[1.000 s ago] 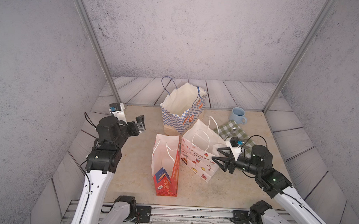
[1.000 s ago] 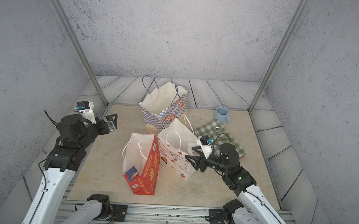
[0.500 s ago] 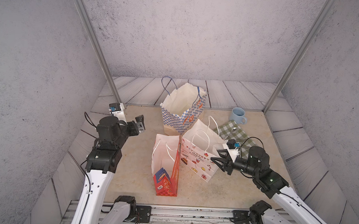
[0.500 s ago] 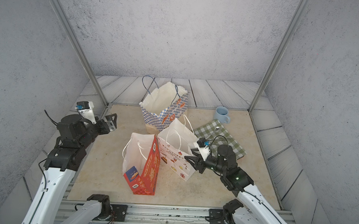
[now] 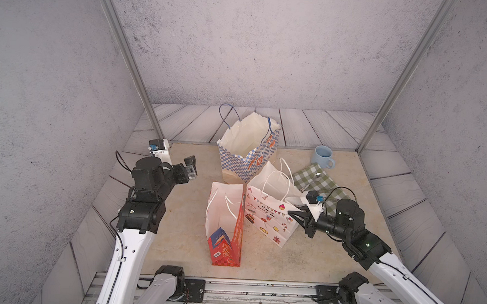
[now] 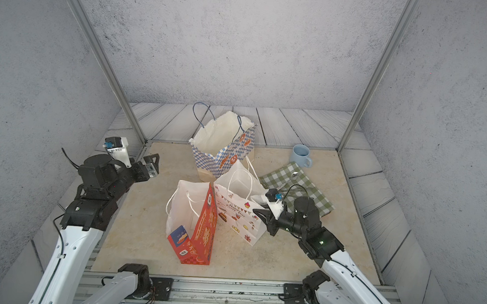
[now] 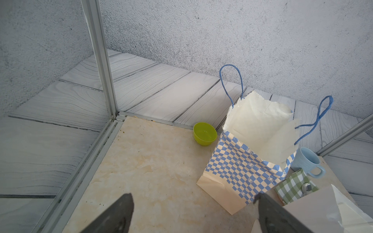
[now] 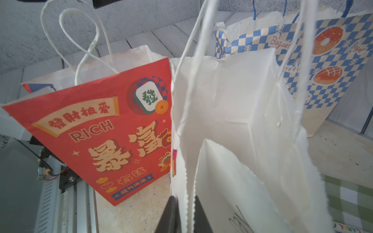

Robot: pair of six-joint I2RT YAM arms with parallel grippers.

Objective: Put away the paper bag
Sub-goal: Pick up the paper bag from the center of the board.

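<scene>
The right gripper (image 8: 184, 201) is pinched almost flat on the serrated edge of the white paper bag (image 5: 267, 217). That bag stands mid-table, just beside the red bag (image 5: 226, 243), perhaps touching it, and in front of the blue checked bag (image 5: 244, 164). The left gripper (image 7: 193, 217) hangs wide open and empty over the table (image 5: 180, 235).
</scene>
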